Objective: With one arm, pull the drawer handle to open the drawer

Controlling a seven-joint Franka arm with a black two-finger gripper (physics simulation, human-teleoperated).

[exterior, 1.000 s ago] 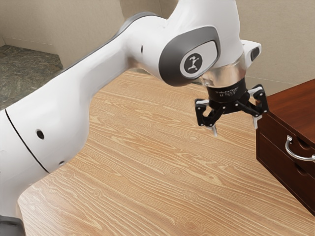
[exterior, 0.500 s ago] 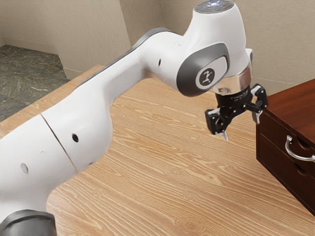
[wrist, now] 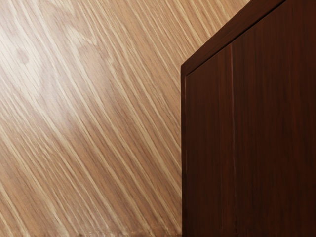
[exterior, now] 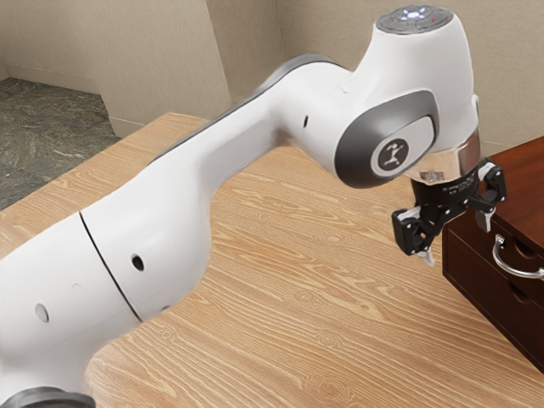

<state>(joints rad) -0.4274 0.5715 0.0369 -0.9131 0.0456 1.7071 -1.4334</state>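
A dark brown wooden cabinet (exterior: 518, 183) stands at the exterior view's right edge on the table. Its upper drawer (exterior: 476, 242) carries a curved silver handle (exterior: 510, 260) and sits flush with the front. My black gripper (exterior: 456, 238) hangs open just over the cabinet's near corner, to the left of and slightly above the handle, with nothing between its fingers. One fingertip (exterior: 429, 255) points down beside the cabinet's side, the other (exterior: 484, 223) is over the top edge. In the wrist view the cabinet's dark top (wrist: 247, 138) lies under the hand.
The light wooden table (exterior: 297, 280) spreads from the cabinet toward the exterior view's left; its grain also shows beside the cabinet (wrist: 89, 123) under the hand. Beige walls stand behind, and a grey stone floor (exterior: 42, 127) lies at the far left. A lower drawer (exterior: 501, 302) sits beneath the upper one.
My arm has swung toward the exterior view's right, carrying the open gripper from over the table to the cabinet's near corner. The drawer has not moved.
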